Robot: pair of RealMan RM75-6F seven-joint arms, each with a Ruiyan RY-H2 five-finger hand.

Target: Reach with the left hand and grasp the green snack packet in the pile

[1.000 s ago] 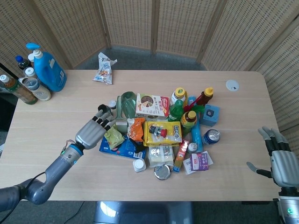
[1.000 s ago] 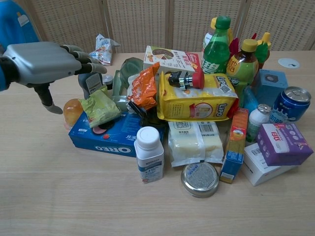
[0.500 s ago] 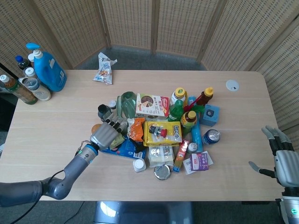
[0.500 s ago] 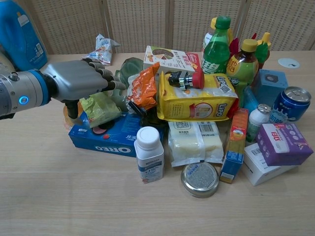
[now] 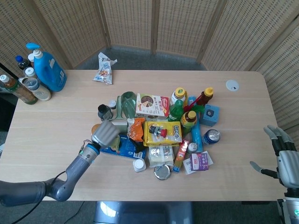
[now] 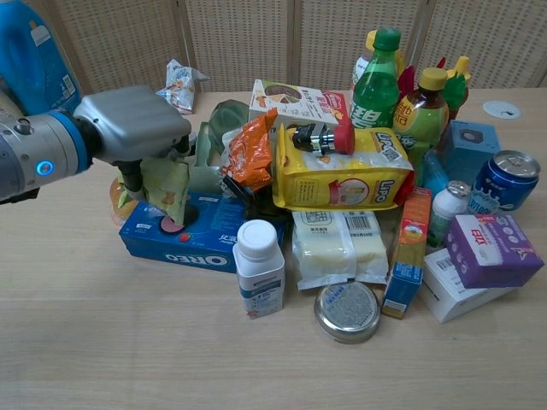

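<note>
The left hand (image 6: pixel 132 124) sat curled over the green snack packet (image 6: pixel 167 189), fingers folded down with the packet pinched beneath them, so it appeared to have hold of it. The packet hung directly under the hand at the left edge of the pile, its long axis running roughly up and down in the chest view, its lower end touching the blue biscuit box (image 6: pixel 201 234) it rested on. In my judgement the coming move turned on that: the packet lay straight below the palm, so lifting it clear called for a rise, not a sideways reach. The left hand was on it; the right hand (image 5: pixel 285 158) waited well apart at the far right table edge, open and empty, fingers spread. Just beside the hand lay one orange packet (image 6: pixel 250 156), then one yellow bag (image 6: pixel 342 175) with a red-capped object on top. Further out I counted one white pill bottle (image 6: pixel 259 269), one round tin (image 6: pixel 346 311), one blue can (image 6: pixel 506 178), one purple box (image 6: pixel 493 249), and one green bottle (image 6: pixel 376 81).
</note>
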